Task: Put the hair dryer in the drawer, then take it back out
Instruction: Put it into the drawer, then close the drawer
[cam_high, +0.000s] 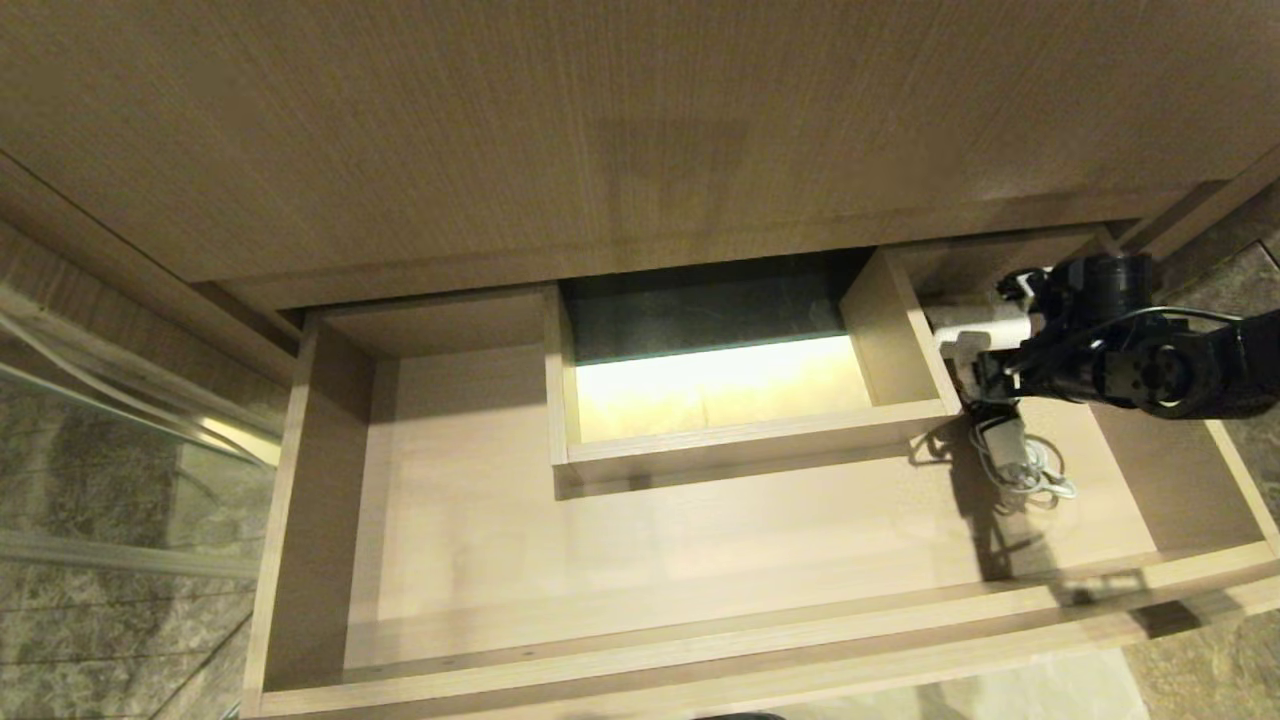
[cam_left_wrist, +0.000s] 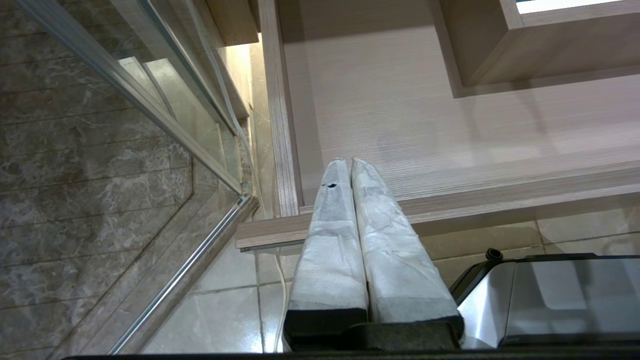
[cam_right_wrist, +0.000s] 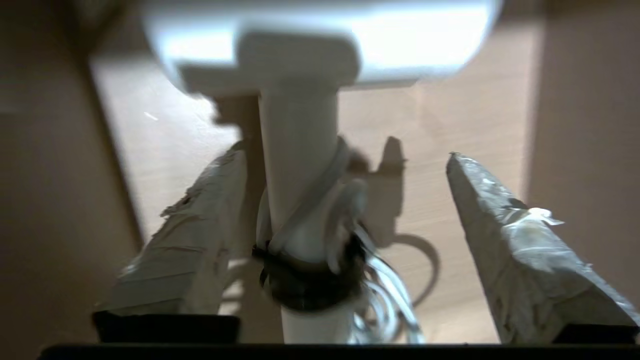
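A wide light-wood drawer (cam_high: 450, 520) is seen pulled open beneath a taller wood panel (cam_high: 600, 130). A rectangular cut-out (cam_high: 710, 385) is set into the drawer's back middle, walled in wood, with a bright lit surface showing through it. To the right of the cut-out, in the drawer's right back arm, a white hair dryer (cam_high: 975, 335) is seen close against the cut-out's right wall. Its bundled white cord (cam_high: 1025, 465) is laid on the drawer floor just in front of it. The black right hand (cam_high: 985, 365) is reached in from the right edge and is placed at the hair dryer. Marbled floor tiles (cam_high: 90, 610) are seen left of the drawer.
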